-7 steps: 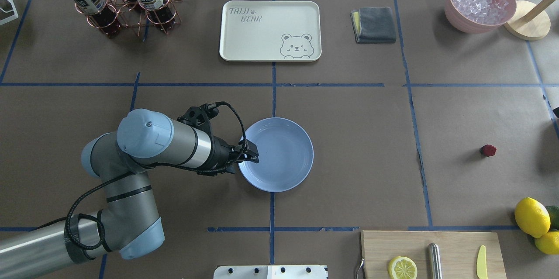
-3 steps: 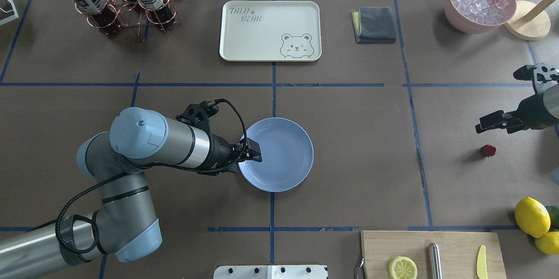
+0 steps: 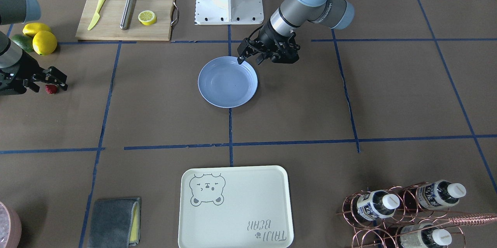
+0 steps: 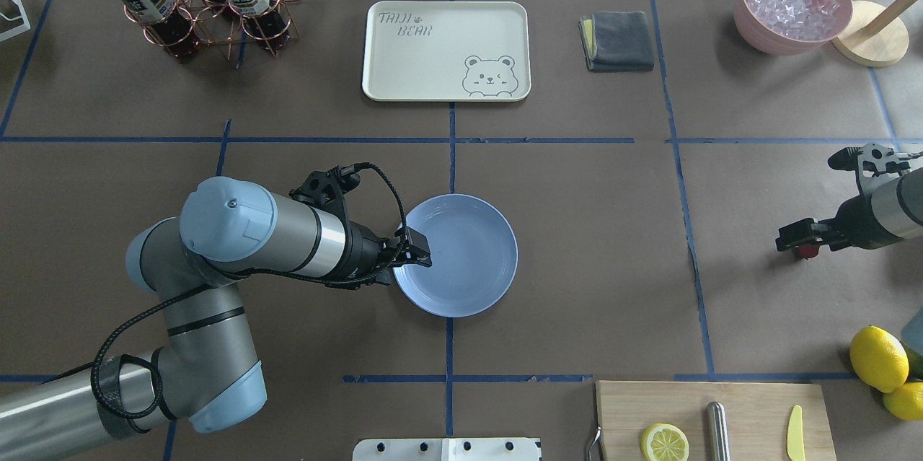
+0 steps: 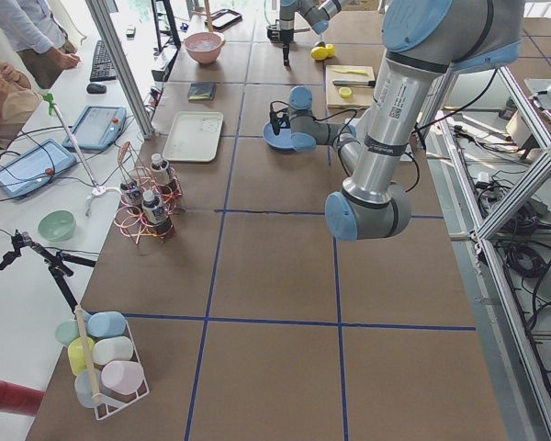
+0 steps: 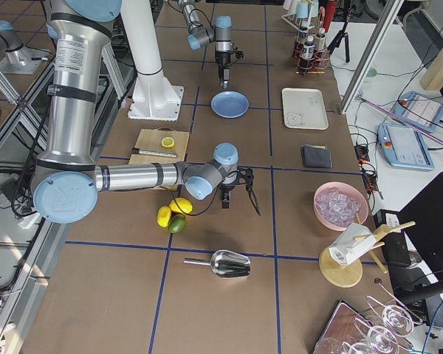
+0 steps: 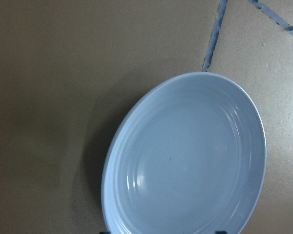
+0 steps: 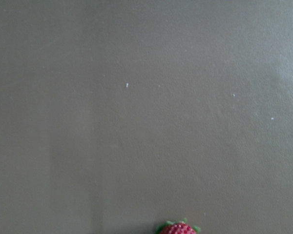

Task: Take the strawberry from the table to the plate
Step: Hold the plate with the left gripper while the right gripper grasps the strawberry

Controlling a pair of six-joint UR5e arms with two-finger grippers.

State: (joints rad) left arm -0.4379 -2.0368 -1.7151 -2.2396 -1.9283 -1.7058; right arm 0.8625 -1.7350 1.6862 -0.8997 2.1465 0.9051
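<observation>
- The right gripper point(image 3: 49, 84) hangs low over the table point(image 4: 591, 244) with its fingers spread. The front-facing view shows one finger on either side of the strawberry point(image 3: 50, 89), but I cannot tell whether they touch it.
- From overhead this gripper hides most of the fruit, and only a red sliver shows beneath its tip.
- The right wrist camera catches the strawberry at the very bottom edge of its frame, lying on bare paper with its green leaves showing. The fingers themselves are out of frame.
- The lemons point(image 4: 877, 358) sit near this gripper, on the side toward the robot's base.
- The plate point(image 4: 472, 291) lies well beyond its fingertips, at the table's middle, far from the strawberry.
- The left gripper point(image 3: 249, 59) hovers over the plate's rim with its fingers apart. Its wrist view shows two dark tips wide apart at the lower edge.
</observation>
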